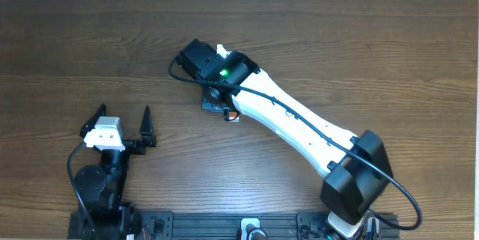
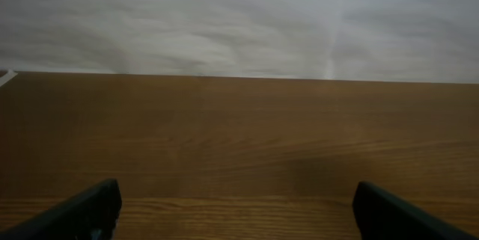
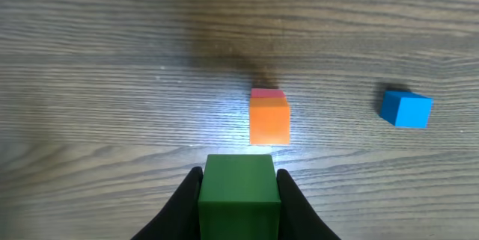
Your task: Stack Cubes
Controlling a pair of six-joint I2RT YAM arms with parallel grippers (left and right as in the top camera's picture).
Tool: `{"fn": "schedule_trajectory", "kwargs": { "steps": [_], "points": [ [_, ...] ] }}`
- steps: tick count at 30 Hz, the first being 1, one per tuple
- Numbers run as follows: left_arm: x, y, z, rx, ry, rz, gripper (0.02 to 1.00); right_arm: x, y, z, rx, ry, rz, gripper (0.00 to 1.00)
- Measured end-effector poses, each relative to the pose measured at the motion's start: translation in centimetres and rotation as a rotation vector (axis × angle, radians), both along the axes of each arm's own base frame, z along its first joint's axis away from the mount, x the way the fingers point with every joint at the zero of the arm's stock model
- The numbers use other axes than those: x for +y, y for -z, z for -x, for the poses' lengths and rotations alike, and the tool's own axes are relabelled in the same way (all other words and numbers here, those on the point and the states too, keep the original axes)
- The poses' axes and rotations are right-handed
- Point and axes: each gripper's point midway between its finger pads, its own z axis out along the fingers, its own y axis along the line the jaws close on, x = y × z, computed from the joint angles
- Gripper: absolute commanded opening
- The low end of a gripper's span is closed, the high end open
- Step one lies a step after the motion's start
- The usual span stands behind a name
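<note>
The right end effector point(image 3: 238, 177) clamps a green plastic cube point(image 3: 239, 197) above the wooden desk point(image 3: 90, 83), near an orange cube point(image 3: 269, 122) touching a red cube point(image 3: 267, 93); I cannot tell whether those two are stacked. A blue cube point(image 3: 405, 109) lies apart. Green and blue likely remain to be placed. The left end effector point(image 1: 121, 122) gapes empty.

left pincer point(image 2: 238, 214): fingers point(image 2: 82, 210) wide apart; table point(image 2: 224, 135): brown wood; wall point(image 2: 224, 16): white, behind table

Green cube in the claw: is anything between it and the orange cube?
Nothing visible. The right claw holds the green cube, with only bare table between it and the orange cube. The red cube sits beyond the orange; the blue cube lies well aside.
</note>
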Motion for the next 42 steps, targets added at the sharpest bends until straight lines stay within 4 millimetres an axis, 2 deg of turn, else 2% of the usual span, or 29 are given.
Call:
{"fn": "schedule_trajectory", "kwargs": {
  "steps": [10, 14, 27, 42],
  "points": [
    [0.0, 0.0, 0.0, 0.0, 0.0, 0.0, 1.0, -0.8, 3.4, -0.3, 0.094, 0.017, 0.052, 0.012],
    [0.0, 0.0, 0.0, 0.0, 0.0, 0.0, 1.0, -1.2, 3.5, 0.0, 0.11, 0.018, 0.066, 0.012],
    [0.0, 0.0, 0.0, 0.0, 0.0, 0.0, 1.0, -1.1, 3.5, -0.8, 0.092, 0.032, 0.046, 0.012],
    [0.0, 0.0, 0.0, 0.0, 0.0, 0.0, 1.0, -1.2, 4.6, -0.9, 0.086, 0.035, 0.041, 0.009]
  ]
}}
